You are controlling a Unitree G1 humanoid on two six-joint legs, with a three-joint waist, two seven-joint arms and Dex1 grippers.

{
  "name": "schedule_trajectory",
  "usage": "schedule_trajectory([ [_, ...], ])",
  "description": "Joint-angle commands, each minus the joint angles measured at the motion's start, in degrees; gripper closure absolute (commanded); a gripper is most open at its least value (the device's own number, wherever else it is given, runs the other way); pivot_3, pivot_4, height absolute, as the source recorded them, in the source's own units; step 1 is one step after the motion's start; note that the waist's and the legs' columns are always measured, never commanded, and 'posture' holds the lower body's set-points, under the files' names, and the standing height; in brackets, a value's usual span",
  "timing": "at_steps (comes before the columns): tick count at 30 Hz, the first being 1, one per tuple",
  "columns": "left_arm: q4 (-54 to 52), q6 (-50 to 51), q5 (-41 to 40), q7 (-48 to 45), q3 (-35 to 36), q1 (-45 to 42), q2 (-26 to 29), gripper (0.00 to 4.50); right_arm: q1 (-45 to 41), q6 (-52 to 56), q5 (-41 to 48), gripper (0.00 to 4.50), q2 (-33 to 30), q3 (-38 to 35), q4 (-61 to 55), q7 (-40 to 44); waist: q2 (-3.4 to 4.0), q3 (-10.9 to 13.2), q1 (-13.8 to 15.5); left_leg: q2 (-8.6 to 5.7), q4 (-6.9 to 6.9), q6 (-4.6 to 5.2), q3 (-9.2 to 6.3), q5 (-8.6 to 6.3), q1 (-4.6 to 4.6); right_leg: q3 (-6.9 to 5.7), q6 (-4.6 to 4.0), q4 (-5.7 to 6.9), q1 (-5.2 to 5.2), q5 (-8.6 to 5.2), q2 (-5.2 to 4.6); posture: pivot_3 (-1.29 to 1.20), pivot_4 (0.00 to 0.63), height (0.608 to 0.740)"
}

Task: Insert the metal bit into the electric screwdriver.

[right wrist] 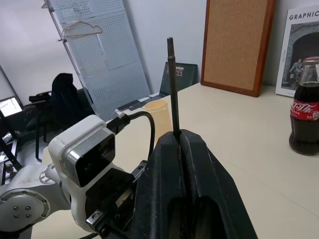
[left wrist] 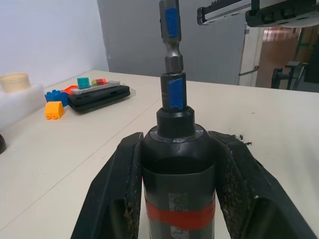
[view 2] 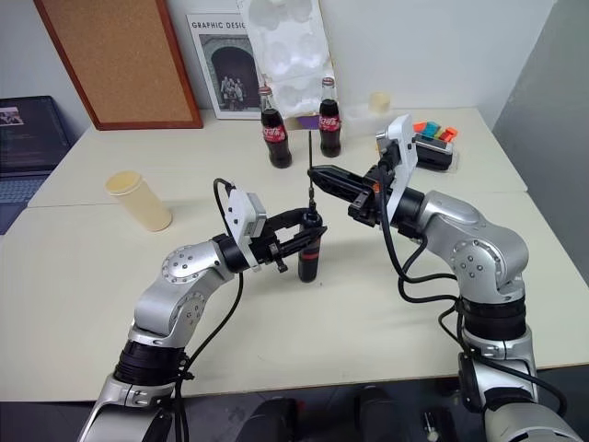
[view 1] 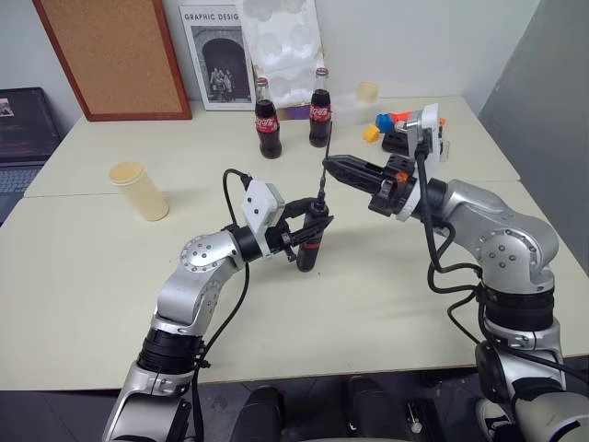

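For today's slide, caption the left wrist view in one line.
Left gripper holds the electric screwdriver upright; the metal bit sits at its nose.

Office or lab room used as a robot test space

Pale beige tables (view 1: 92, 304) pushed together, a wood-framed cork pinboard (view 1: 115, 55) and a "Graphic Design" poster (view 1: 217, 60) against the white wall, a grey perforated metal panel (right wrist: 99, 55), and a dark office chair (right wrist: 62, 102).

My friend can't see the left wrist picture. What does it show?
A claw is shut around a black electric screwdriver with a red band. A metal bit stands in its nose. Toy blocks lie on the table behind.
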Motion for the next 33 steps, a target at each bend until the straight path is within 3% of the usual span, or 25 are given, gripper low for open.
schedule_trajectory([
  [1,1.68,2.07,1.32,0.17,-0.32,2.01,1.55,2.83,0.34,-0.25,1.23,4.46,-0.11,-0.49,-2.37,0.24,0.00,0.00,0.00,0.00,0.00,0.00,0.00,0.00,0.00,0.00,0.00,0.00,0.00,0.00,0.00,0.00,0.150,0.740],
  [33,1.48,1.94,1.41,0.52,-0.16,2.09,1.45,2.83,3.42,1.56,1.69,4.46,2.73,0.56,-3.49,-4.70,0.00,0.00,0.00,0.01,-0.01,0.00,0.00,0.00,0.02,0.00,-0.19,0.00,0.01,-0.11,0.00,0.00,0.150,0.740],
])
